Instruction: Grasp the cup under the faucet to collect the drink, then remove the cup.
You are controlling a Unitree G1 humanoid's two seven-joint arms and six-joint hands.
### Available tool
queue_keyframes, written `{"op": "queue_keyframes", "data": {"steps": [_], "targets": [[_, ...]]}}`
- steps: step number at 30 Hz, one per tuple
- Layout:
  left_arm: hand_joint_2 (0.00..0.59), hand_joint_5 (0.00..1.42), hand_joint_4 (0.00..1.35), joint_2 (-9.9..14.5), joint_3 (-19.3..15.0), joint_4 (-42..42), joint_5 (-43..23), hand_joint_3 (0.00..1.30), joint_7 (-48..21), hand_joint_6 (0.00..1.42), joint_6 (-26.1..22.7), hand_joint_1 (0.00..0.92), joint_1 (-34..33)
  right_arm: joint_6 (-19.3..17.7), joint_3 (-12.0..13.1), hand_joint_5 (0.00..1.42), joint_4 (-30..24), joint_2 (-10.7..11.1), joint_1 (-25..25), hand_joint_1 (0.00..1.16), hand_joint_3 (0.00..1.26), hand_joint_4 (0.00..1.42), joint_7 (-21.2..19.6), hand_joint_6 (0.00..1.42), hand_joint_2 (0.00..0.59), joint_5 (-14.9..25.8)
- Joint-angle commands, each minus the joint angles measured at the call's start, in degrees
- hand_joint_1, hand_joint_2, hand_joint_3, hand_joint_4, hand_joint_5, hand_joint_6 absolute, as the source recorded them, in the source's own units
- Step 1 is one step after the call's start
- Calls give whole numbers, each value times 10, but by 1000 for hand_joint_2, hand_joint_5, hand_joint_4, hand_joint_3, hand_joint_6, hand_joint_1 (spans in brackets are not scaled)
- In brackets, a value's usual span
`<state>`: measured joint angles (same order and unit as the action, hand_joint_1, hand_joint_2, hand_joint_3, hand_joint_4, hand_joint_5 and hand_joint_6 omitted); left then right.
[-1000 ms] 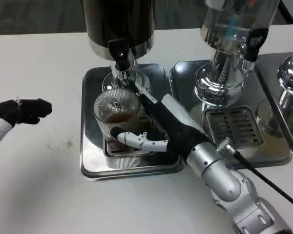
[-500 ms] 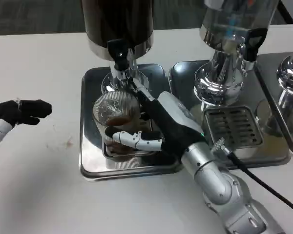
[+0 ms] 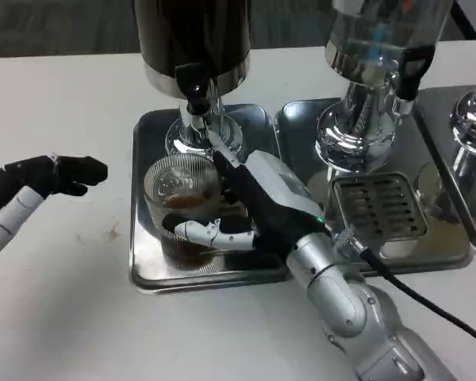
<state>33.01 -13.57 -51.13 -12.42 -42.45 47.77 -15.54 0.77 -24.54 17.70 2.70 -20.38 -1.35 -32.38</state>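
Nearest the camera, the silver right forearm [image 3: 357,317] reaches up from the lower right across the white counter [image 3: 63,317], a black cable [image 3: 428,305] trailing off its wrist. The right hand [image 3: 258,206] is wrapped around the ribbed glass cup [image 3: 182,198], one white and black finger [image 3: 210,232] curling across the cup's near side and the palm of the hand facing its right side. The cup holds a little brown drink and stands over the front part of the steel drip tray [image 3: 147,262], a bit forward of the black faucet [image 3: 194,86] of the dark dispenser [image 3: 194,36]. At the left edge the left hand [image 3: 44,178] hovers above the counter holding nothing, its dark fingers gathered and pointing right, well apart from the tray. Further right stands a second tray with a slotted grate [image 3: 378,208] under a clear dispenser [image 3: 381,40].
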Motion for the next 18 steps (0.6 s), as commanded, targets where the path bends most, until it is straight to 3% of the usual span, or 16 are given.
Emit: {"op": "queue_keyframes", "data": {"steps": [1,7,18], "targets": [[133,323,381,-7,14,0,11,477,0,354,-2,0,-13,15,-8,446,-9,1,17,551,6,243,-8,442,221,-10],[134,323,381,-6,19,-2,13,477,-1,355,-1,0,-19,22,-9,502,-20,-2,26,551,94,346,-27,495,225,-23],[135,323,381,-6,17,1,17,472,5,362,5,0,-11,23,-14,533,-23,-6,30,572,167,404,-47,552,227,-34]]}}
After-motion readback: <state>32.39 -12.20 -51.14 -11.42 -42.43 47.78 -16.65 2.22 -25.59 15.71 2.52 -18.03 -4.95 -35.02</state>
